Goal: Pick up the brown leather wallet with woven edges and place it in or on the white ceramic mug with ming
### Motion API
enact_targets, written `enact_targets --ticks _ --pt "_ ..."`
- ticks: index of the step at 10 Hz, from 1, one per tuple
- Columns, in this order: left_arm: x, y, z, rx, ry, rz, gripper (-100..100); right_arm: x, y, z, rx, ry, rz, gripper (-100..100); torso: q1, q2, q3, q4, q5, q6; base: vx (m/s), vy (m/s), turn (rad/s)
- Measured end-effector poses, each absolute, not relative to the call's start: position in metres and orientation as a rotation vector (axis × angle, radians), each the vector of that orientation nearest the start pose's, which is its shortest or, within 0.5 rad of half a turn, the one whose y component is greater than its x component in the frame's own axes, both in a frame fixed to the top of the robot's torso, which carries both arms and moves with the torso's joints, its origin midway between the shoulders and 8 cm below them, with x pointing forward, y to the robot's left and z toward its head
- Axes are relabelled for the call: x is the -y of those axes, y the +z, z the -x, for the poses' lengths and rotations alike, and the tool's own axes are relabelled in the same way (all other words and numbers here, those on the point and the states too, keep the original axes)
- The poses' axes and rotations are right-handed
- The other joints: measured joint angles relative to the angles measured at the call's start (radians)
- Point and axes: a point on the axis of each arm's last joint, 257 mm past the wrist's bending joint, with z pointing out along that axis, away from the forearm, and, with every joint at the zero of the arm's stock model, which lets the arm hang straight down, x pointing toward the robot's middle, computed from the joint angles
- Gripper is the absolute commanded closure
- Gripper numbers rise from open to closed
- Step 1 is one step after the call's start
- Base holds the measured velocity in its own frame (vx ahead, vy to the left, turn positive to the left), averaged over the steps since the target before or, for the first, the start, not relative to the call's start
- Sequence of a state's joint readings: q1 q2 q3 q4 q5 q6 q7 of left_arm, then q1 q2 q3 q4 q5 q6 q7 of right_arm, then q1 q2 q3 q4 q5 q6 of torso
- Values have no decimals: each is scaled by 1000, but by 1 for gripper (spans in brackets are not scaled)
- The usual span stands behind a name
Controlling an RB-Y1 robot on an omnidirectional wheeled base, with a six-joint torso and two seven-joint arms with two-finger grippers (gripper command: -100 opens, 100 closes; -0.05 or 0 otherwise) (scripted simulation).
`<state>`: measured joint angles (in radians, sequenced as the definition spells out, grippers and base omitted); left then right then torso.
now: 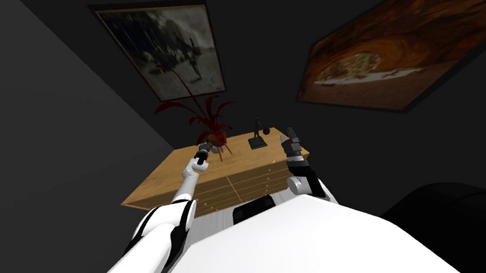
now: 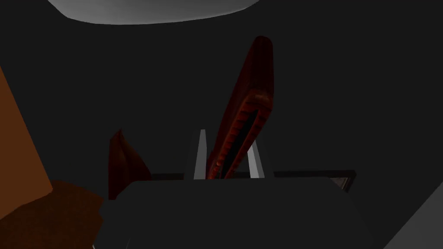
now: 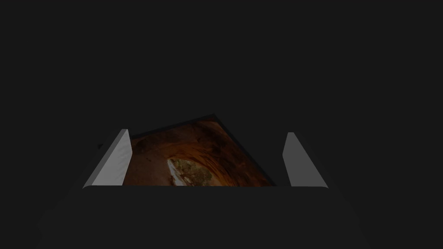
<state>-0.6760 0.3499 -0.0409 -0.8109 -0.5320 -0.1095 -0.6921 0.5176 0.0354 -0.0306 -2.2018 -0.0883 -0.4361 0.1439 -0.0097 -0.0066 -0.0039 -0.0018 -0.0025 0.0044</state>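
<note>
My left gripper (image 2: 227, 140) is shut on the reddish-brown wallet (image 2: 253, 86). The wallet stands on edge between the two fingers, its ribbed, woven rim facing the camera, and it reaches well past the fingertips. In the head view the left gripper (image 1: 204, 149) hangs over the back left of a wooden dresser (image 1: 168, 182), right beside a potted red plant (image 1: 210, 126). My right gripper (image 1: 292, 136) is raised above the dresser's right end. In its own wrist view the right gripper (image 3: 207, 133) is open with nothing between the fingers.
A small dark figurine on a base (image 1: 258, 135) stands at the back of the dresser top. A red leaf (image 2: 123, 160) and an orange-brown surface (image 2: 19, 147) lie close beside the left hand. A pale rounded shape (image 2: 151, 11) sits beyond the wallet; I cannot tell what it is.
</note>
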Motion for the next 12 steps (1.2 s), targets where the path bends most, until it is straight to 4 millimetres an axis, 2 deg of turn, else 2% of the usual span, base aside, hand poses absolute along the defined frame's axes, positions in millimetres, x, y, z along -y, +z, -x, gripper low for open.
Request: enact_targets --ticks 1,5,6,7,12 --pt "-275 -161 -706 -1590 -49 -85 -100 311 -30 -361 -676 1150 -805 0 3 3 2 0 1 -3 10 -7 3" --pt "-274 -161 -706 -1590 -49 -86 -100 311 -30 -361 -677 1150 -805 0 7 8 5 2 2 -3 0 0 0" --pt "-274 -161 -706 -1590 -49 -86 0 311 -30 -361 -677 1150 -805 0 7 8 5 2 2 -3 0 0 0" --pt "-274 -161 -706 -1590 -49 -86 -100 311 -30 -361 -677 1150 -805 0 7 8 5 2 2 -3 -28 29 -65" --pt "-274 -129 -725 -1594 -22 -55 -100 311 -30 -361 -677 1150 -805 0 10 14 9 4 2 -3 -61 66 -83"
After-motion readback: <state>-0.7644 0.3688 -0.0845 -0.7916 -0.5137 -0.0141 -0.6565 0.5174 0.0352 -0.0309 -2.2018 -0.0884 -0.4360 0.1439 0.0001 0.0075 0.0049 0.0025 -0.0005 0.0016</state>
